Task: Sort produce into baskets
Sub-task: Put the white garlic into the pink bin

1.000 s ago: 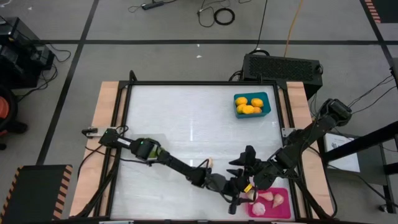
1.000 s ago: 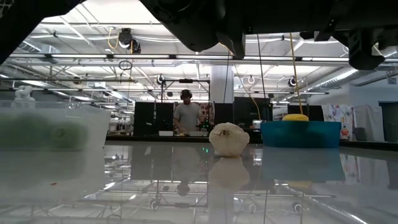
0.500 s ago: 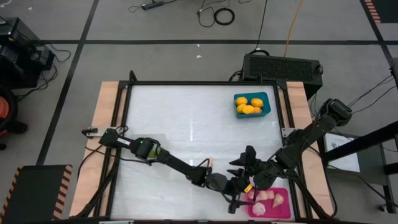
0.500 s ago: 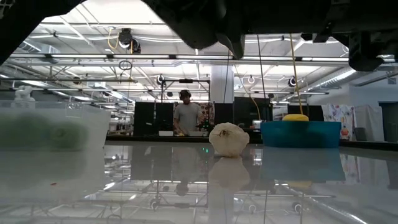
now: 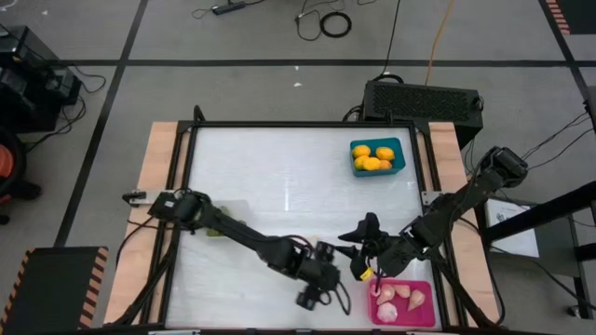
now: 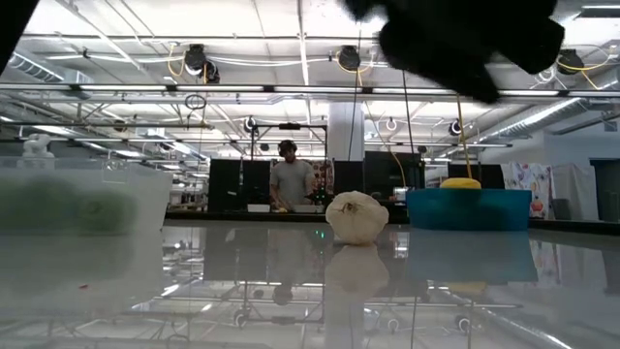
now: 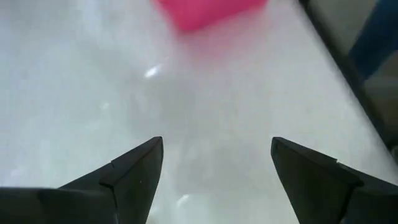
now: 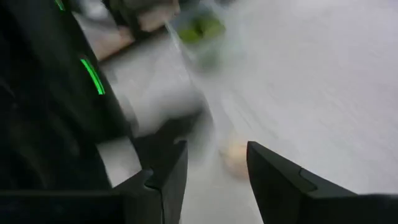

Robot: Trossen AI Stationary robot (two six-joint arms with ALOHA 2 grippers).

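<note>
My left tool hangs wide open and empty above the tabletop, near the pink basket; my right tool is part-open, empty.

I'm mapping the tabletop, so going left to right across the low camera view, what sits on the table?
Whitish clear tray holding blurred green produce → pale lumpy garlic-like piece → teal-blue tray with a yellow piece showing above its rim.

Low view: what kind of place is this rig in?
Probably a large lab or industrial workshop: open ceiling with strip lights, hanging cables, and a person at a bench behind the table.
</note>
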